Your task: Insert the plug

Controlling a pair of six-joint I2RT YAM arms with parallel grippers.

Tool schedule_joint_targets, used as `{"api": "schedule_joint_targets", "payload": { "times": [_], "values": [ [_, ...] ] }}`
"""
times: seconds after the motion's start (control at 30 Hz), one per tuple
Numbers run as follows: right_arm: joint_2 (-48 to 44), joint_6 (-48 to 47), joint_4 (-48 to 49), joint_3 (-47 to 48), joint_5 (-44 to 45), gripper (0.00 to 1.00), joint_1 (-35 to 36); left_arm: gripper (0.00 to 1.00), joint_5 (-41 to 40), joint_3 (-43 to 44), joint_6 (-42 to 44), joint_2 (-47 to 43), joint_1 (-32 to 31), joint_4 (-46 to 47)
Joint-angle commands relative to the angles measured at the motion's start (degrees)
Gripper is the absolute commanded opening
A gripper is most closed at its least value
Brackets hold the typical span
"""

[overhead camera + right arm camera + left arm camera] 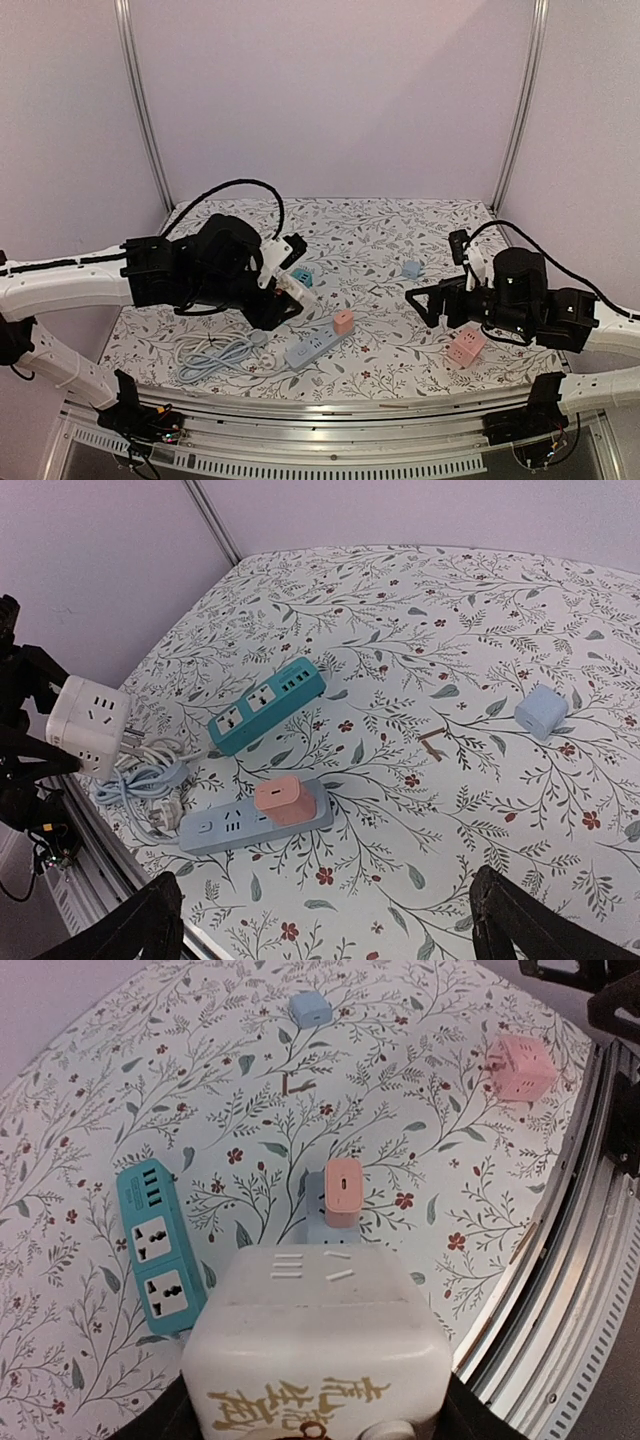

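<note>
The carry step is in hand. The left gripper (284, 278) pinches the white cube plug (320, 1350) by its sides and holds it in the air over the near-left part of the worktop. The right gripper (330, 930) hangs empty over the near-right part, fingers spread wide.

The likely target is the grey-blue power strip (312, 348) by the middle of the near edge, which has a pink adapter (343, 1190) seated in it. The teal power strip (155, 1250), left of centre, may be meant instead.

The next move calls for turning the cube so its prongs (136, 735) face down over a free socket, then a straight press. Only the right wrist view shows those prongs; the left wrist view shows just the cube's socket face.
</note>
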Motion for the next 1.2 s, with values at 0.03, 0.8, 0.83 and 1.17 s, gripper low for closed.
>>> {"api": "schedule_joint_targets", "payload": {
  "times": [0.03,0.8,0.83,1.17],
  "values": [
    [3.6,-1.5,-0.6,-1.1,0.1,0.99,-0.2,0.0,5.3,7.5,-0.1,5.2,-0.9,-11.4],
    [-3.1,-1.9,-2.4,-4.0,-0.4,0.99,-0.1,0.0,13.7,21.4,5.7,28.5,3.3,-20.4],
    [-2.9,-1.9,-2.5,-4.0,-0.2,0.99,-0.1,0.0,13.7,21.8,5.7,29.0,3.6,-20.6],
    [-2.5,-1.4,-3.2,-4.1,0.4,0.99,-0.2,0.0,14.1,23.7,6.3,30.7,4.7,-22.1]
  ]
}}
